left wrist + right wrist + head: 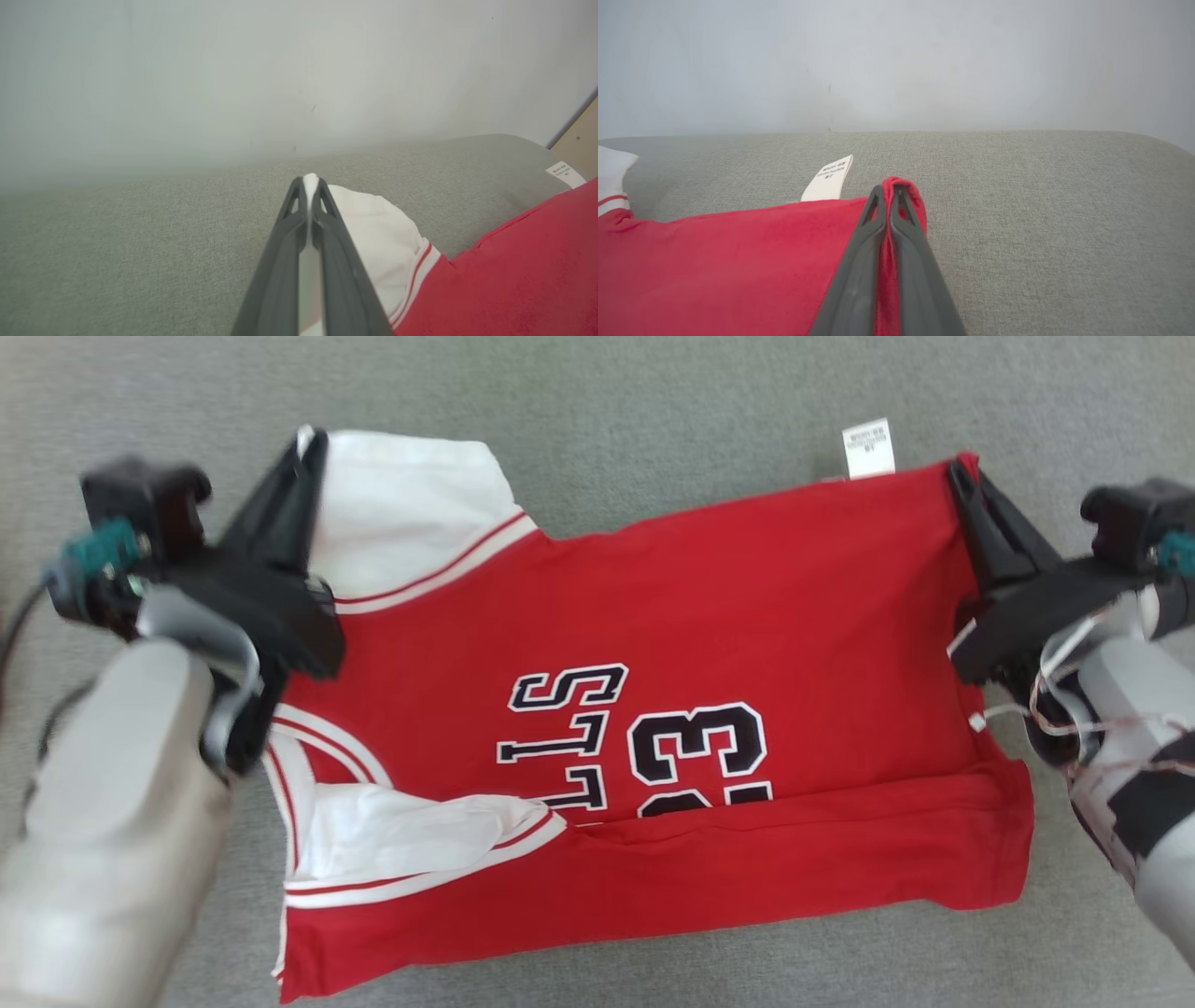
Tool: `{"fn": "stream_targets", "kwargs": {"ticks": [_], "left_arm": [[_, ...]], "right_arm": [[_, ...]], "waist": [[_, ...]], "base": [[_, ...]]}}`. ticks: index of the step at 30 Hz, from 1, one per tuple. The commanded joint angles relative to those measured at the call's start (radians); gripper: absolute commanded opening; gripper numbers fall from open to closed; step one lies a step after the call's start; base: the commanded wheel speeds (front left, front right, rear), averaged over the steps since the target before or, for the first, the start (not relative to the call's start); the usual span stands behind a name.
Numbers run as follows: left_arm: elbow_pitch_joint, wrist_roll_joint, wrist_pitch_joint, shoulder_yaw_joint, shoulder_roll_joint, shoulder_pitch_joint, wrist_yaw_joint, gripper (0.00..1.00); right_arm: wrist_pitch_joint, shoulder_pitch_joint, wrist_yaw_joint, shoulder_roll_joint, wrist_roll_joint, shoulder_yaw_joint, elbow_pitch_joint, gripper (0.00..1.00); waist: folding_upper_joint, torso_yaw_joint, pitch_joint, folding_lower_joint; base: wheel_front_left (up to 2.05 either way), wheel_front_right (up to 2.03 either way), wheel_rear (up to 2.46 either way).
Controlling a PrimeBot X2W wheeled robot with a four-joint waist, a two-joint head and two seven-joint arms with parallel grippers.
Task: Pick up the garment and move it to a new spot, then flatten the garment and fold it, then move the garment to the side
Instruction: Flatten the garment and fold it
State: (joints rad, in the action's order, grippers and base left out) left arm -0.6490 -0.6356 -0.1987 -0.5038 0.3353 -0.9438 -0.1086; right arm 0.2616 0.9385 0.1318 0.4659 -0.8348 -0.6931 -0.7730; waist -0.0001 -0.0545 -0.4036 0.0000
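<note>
The red jersey (pixel 747 616) lies spread across the middle of the grey fabric surface (pixel 653 401), neck end to the left and hem to the right. Its near long edge is turned up over itself: a red band (pixel 794 859) covers the lower part of the black lettering (pixel 569 728). From that I judge the moving and flattening done and the folding begun.

The left claw (pixel 314 441) is closed on the far edge of the white sleeve (pixel 401 513) at the far left corner; the left wrist view shows white cloth pinched between its fingers. The right claw (pixel 956 474) is closed on the far right hem corner, with red cloth squeezed between its fingers, just beside the white care label (pixel 868 448).

What seems left is to bring this far edge toward the near side, perhaps fold once more across, and then shift the bundle aside.
</note>
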Motion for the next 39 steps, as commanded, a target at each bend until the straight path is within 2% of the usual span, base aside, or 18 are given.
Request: {"fn": "stream_targets", "kwargs": {"ticks": [1, 12, 19, 29, 30, 31, 32, 33, 34, 39], "left_arm": [[0.037, -0.019, -0.01, 0.007, 0.008, 0.043, 0.013, 0.0], [0.411, -0.047, -0.049, 0.055, 0.038, 0.374, 0.146, 0.0], [0.531, -0.063, -0.059, 0.077, 0.029, 0.523, 0.187, 0.0], [0.658, -0.047, -0.067, 0.13, -0.014, 0.729, 0.247, 0.0], [0.666, -0.043, -0.067, 0.142, -0.025, 0.765, 0.253, 0.0], [0.668, -0.041, -0.067, 0.15, -0.03, 0.782, 0.258, 0.0], [0.669, -0.038, -0.067, 0.162, -0.036, 0.795, 0.26, 0.07], [0.67, -0.029, -0.067, 0.169, -0.042, 0.809, 0.263, 0.56], [0.669, -0.023, -0.067, 0.174, -0.049, 0.821, 0.263, 1.0], [0.663, 0.007, -0.066, 0.208, -0.085, 0.861, 0.239, 1.0]], "right_arm": [[0.004, -0.034, -0.002, 0.009, 0.022, 0.021, 0.017, 0.0], [0.004, -0.274, -0.002, -0.001, 0.152, 0.206, 0.171, 0.0], [0.004, -0.402, -0.002, -0.013, 0.184, 0.306, 0.245, 0.0], [0.005, -0.568, -0.002, -0.047, 0.207, 0.423, 0.363, 0.0], [0.005, -0.594, -0.002, -0.053, 0.206, 0.431, 0.379, 0.27], [0.005, -0.605, -0.002, -0.054, 0.206, 0.437, 0.387, 0.46], [0.005, -0.618, -0.002, -0.055, 0.205, 0.441, 0.393, 1.0], [0.005, -0.631, -0.002, -0.056, 0.202, 0.447, 0.4, 1.0], [0.005, -0.644, -0.002, -0.056, 0.197, 0.453, 0.409, 1.0], [0.005, -0.706, -0.002, -0.048, 0.18, 0.489, 0.463, 1.0]], "waist": [[0.0001, 0.021, 0.021, 0.0], [0.0001, 0.053, 0.077, 0.0], [0.0001, 0.063, 0.107, 0.0], [0.0001, 0.062, 0.145, 0.0], [0.0001, 0.061, 0.151, 0.0], [0.0001, 0.06, 0.153, 0.0], [0.0001, 0.061, 0.156, 0.0], [0.0001, 0.061, 0.159, 0.0], [0.0001, 0.061, 0.162, 0.0], [0.0001, 0.06, 0.177, 0.0]], "base": [[0.0, 0.0, 0.0], [0.0, 0.0, 0.0], [0.0, 0.0, 0.0], [0.0, 0.0, 0.0], [0.0, 0.0, 0.0], [0.0, 0.0, 0.0], [0.0, 0.0, 0.0], [0.0, 0.0, 0.0], [0.0, 0.0, 0.0], [0.0, 0.0, 0.0]]}}
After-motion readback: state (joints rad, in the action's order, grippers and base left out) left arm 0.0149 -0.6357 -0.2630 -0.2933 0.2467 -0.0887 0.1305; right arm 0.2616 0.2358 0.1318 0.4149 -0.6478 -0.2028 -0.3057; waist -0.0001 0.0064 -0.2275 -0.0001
